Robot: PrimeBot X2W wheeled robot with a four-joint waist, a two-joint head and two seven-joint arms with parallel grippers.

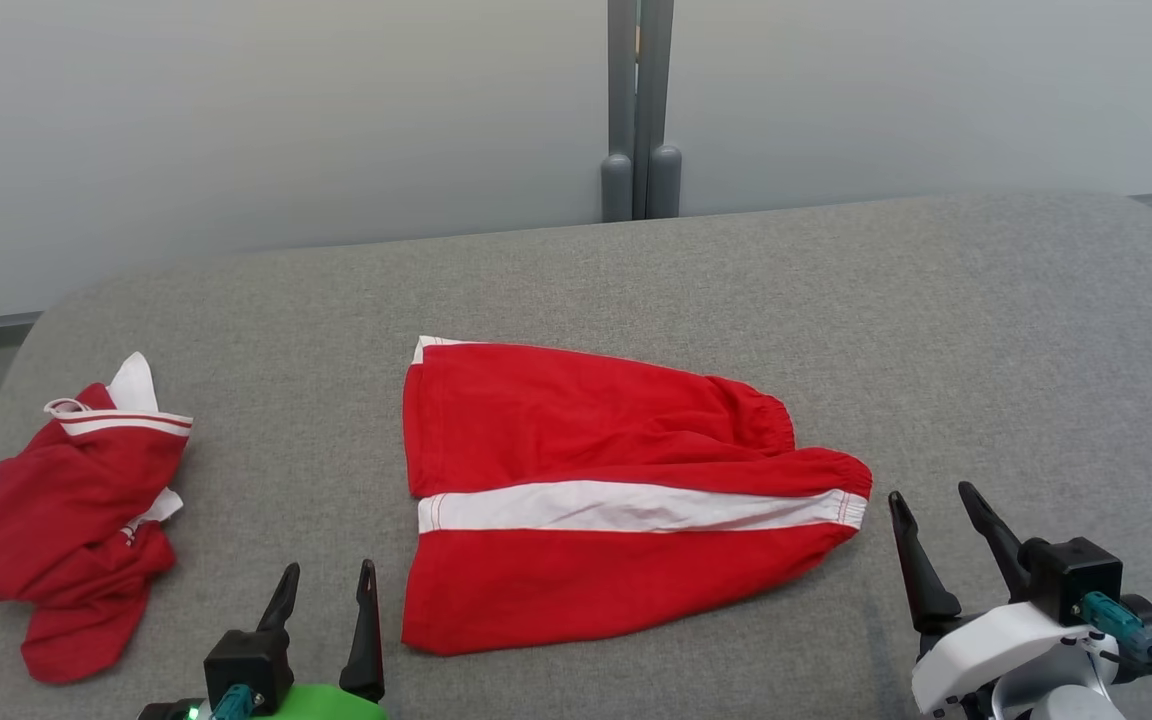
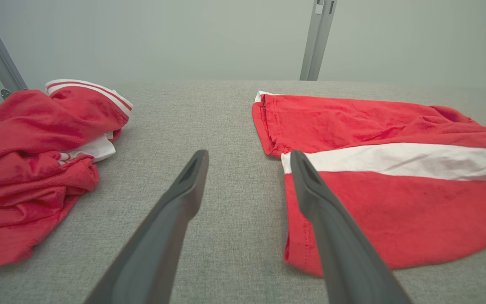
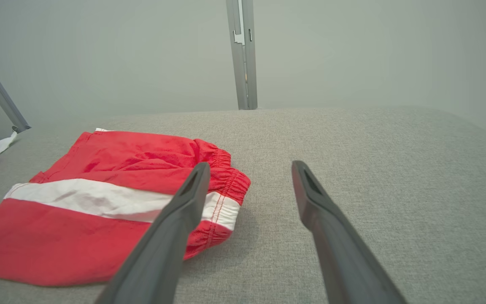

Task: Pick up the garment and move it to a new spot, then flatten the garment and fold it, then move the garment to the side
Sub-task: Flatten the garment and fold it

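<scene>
**A:** How far along is it?

**B:** The shorts [image 1: 576, 585] lie in the middle of the grey table [image 1: 986, 330]. They are spread flat, with the white stripe [image 1: 626, 506] running across and the waistband to the right. They look doubled, one leg laid over the other. So I judge the pick-up, the flattening and a first fold to be done.

**A:** And the red heap [image 1: 66, 510]?

**B:** That is a second garment. It lies crumpled near the table's left edge, well apart from the shorts.

**A:** The grippers?

**B:** Both are empty, with fingers spread. The left gripper [image 1: 329, 566] is just beside the shorts' near hem corner. The right gripper [image 1: 931, 491] is just beside the waistband end. Neither seems to touch the cloth.

**A:** What is left?

**B:** Maybe another fold. The move to the side is not yet done.
</scene>
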